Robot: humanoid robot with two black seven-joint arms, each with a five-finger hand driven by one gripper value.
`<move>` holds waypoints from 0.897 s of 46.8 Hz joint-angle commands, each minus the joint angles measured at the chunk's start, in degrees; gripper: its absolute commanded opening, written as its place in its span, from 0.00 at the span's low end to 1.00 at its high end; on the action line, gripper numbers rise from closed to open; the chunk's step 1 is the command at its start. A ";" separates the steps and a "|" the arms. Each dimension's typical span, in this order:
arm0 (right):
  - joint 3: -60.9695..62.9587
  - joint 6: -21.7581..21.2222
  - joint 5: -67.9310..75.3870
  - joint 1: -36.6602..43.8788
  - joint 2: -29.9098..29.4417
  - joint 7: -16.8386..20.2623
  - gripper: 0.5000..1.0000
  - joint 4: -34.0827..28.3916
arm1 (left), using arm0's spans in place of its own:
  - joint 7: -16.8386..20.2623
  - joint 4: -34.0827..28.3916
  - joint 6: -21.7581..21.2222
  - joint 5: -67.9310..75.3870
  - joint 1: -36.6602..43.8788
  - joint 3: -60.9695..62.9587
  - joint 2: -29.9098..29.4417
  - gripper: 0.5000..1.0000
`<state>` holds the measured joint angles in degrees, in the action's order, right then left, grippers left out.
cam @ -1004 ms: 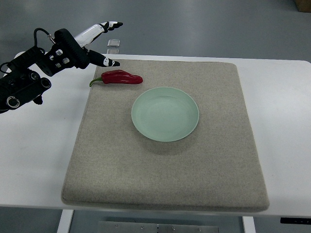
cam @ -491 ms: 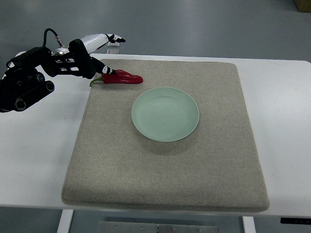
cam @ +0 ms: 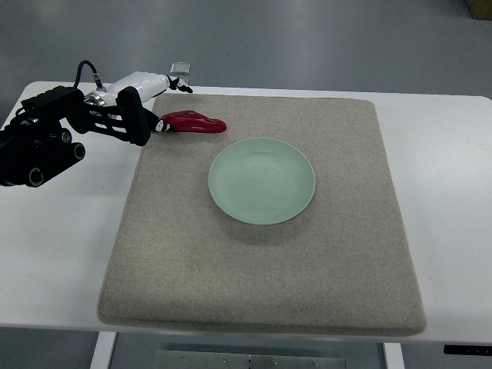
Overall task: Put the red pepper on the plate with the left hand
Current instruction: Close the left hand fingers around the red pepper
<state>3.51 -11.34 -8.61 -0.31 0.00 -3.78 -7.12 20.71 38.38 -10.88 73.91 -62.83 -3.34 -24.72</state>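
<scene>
A red pepper (cam: 197,121) lies on the far left part of the grey mat (cam: 261,261), pointing right. To its lower right sits an empty pale green plate (cam: 261,181), a short gap away from it. My left hand (cam: 173,106) reaches in from the left and sits at the pepper's stem end. Its black-tipped thumb (cam: 161,125) touches or covers the stem, and the white fingers (cam: 178,84) extend beyond the pepper's far side. The hand is open and the pepper rests on the mat. No right arm shows.
The mat covers most of a white table (cam: 446,192). A small clear block (cam: 181,68) stands at the table's far edge, just behind my fingers. My black forearm (cam: 38,150) lies over the table's left side.
My left hand has dropped and swung in toward the pepper's stem end; the thumb now covers the green stem. The pepper and plate have not moved.
</scene>
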 commanded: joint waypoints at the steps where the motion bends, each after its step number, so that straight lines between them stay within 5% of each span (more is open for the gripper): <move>1: 0.00 0.01 0.00 0.04 0.00 0.00 0.86 0.00 | -0.05 -1.28 -0.02 0.01 0.07 0.18 1.16 0.64; 22: 0.00 0.01 0.00 0.04 0.00 0.00 0.86 0.00 | 0.04 -2.95 -0.11 0.01 -0.01 2.55 2.48 0.50; 42: 0.00 0.01 0.00 -0.04 0.00 0.00 0.86 0.00 | 0.12 -6.91 -1.87 -0.08 0.07 3.96 5.12 0.50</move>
<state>3.52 -11.34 -8.61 -0.29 0.00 -3.78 -7.12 20.82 31.46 -12.74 73.83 -62.80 0.61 -19.70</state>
